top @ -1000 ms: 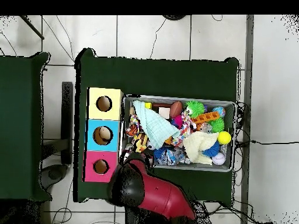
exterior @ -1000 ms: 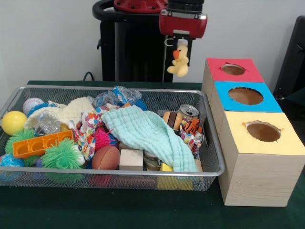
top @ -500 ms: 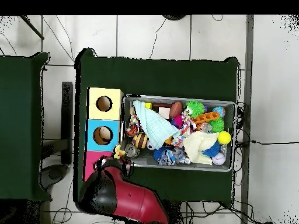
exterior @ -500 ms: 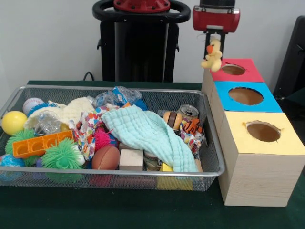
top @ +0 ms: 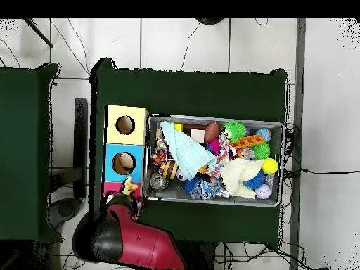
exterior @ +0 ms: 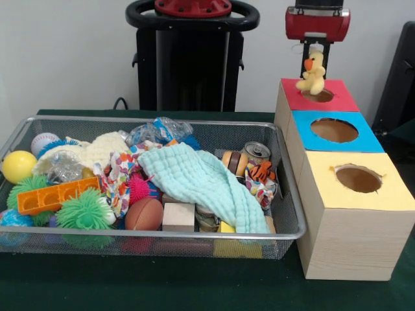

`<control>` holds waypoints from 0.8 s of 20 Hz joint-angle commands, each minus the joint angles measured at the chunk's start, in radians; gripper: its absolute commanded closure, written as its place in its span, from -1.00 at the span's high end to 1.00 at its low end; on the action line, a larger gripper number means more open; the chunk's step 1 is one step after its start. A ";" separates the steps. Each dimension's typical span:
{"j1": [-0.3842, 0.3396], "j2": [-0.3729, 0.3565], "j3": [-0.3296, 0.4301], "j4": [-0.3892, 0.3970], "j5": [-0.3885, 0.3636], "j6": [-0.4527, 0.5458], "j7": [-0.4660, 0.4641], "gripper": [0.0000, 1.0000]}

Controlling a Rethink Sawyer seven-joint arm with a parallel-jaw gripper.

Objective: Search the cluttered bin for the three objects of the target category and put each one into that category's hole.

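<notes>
Standing on the green bench (exterior: 162, 285): a wire mesh bin (exterior: 285, 194), crowded, and beside the bin a row of three wooden boxes, each with a round hole in its top.

Filling much of the bin's middle: a mint green cloth (exterior: 204, 184), draping over other items. Lying around the cloth inside the bin: a cream knitted cloth (exterior: 97, 150), green spiky balls (exterior: 84, 210), an orange perforated block (exterior: 55, 196), a brown toy football (exterior: 144, 214), a wooden cube (exterior: 178, 216), a yellow ball (exterior: 18, 165), a baseball (exterior: 43, 142), a metal can (exterior: 257, 152) and a small striped tiger toy (exterior: 262, 172).

Sitting nearest the camera in the row beside the bin: the yellow-topped box (exterior: 353, 214); then the blue-topped box (exterior: 334, 133); farthest, the red-topped box (exterior: 340, 97).

Hanging over the red-topped box, beyond the bin's far right corner: the end effector (exterior: 316, 48), clenching the head of a yellow plush duck (exterior: 313, 74). Dangling just above the red box's hole (exterior: 319, 96): the duck's body.
</notes>
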 commanded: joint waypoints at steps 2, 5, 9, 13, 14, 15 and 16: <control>-0.017 0.045 0.089 0.087 0.062 -0.005 0.287 -1.00; -0.032 0.051 0.108 0.096 0.060 -0.003 0.290 -1.00; -0.036 0.060 0.118 0.095 0.052 -0.015 0.296 -1.00; -0.014 0.061 0.095 0.079 0.043 0.010 0.279 -1.00; -0.006 0.063 0.087 0.074 0.042 0.016 0.277 -1.00; -0.010 0.062 0.095 0.077 0.043 0.012 0.278 -1.00; -0.002 0.060 0.088 0.075 0.044 0.020 0.280 -1.00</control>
